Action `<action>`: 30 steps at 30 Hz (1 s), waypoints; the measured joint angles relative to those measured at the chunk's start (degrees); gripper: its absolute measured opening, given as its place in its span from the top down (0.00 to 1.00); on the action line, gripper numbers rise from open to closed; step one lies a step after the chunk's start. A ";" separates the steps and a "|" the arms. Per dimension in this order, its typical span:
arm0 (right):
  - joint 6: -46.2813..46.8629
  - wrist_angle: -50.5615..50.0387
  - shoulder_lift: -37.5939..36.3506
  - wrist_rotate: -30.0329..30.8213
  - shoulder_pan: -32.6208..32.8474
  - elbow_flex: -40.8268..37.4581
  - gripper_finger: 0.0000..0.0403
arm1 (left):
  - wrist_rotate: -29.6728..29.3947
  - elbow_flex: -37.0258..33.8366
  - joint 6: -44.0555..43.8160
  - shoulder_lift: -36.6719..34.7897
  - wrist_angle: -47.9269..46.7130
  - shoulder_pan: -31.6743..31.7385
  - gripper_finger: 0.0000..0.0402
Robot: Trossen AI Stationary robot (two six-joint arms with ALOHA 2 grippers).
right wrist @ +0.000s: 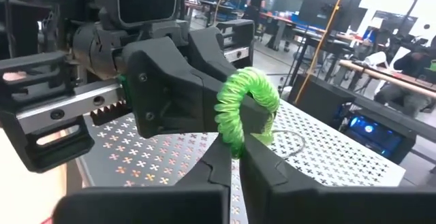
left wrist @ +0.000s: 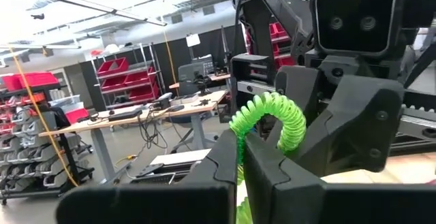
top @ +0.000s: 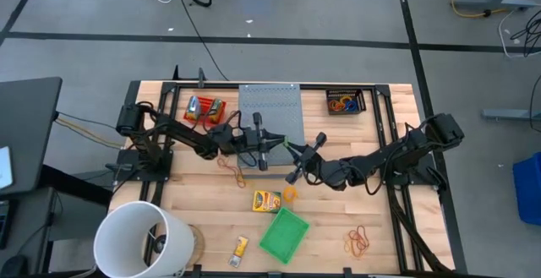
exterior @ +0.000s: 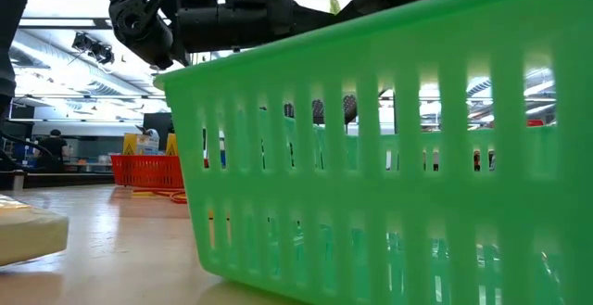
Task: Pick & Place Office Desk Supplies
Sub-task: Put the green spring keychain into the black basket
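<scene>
A bright green coiled cord point(top: 291, 147) hangs in the air between my two grippers, over the near edge of the grey perforated box point(top: 270, 113). My left gripper point(top: 272, 149) comes from the table's left and my right gripper point(top: 297, 155) from the right; the two almost meet, each shut on the coil. In the left wrist view the coil point(left wrist: 269, 118) arches from my left gripper point(left wrist: 242, 159) to the right one. The right wrist view shows the same arch point(right wrist: 242, 108) above my right gripper point(right wrist: 238, 163). In the low view both grippers show above the green basket's rim. My left gripper pinches one end of the green coil point(left wrist: 240, 134) between its two fingertips. Its fingers lie about level and come from the table's left. The coil bends up and over in a short arch, clear of the table. My right gripper pinches the other end of the coil point(right wrist: 231, 141) between its two fingertips. It reaches in level from the table's right, facing the left gripper. The arch stands above the fingers, over the grey box.
A white bucket point(top: 139, 240) lies at the near left and a green basket point(top: 283, 233) near the front edge. A yellow-orange packet point(top: 266, 199), a small packet point(top: 240, 248) and orange rubber bands point(top: 359, 240) lie on the wood. A red tray point(top: 205, 109) and a black tray point(top: 345, 102) flank the grey box.
</scene>
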 joint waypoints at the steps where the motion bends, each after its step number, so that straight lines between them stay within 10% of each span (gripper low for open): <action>1: -0.26 -0.24 0.00 0.10 0.04 0.00 0.98 | 0.58 0.00 -0.12 0.01 -0.03 0.01 0.98; 19: -0.49 -4.62 -0.04 9.32 2.61 0.00 0.98 | 8.19 -0.16 -3.82 0.05 -5.36 -0.07 0.61; 30: -5.81 -7.28 -0.04 20.81 3.21 0.00 0.98 | 15.09 -0.17 -4.41 0.05 -8.25 -0.70 0.58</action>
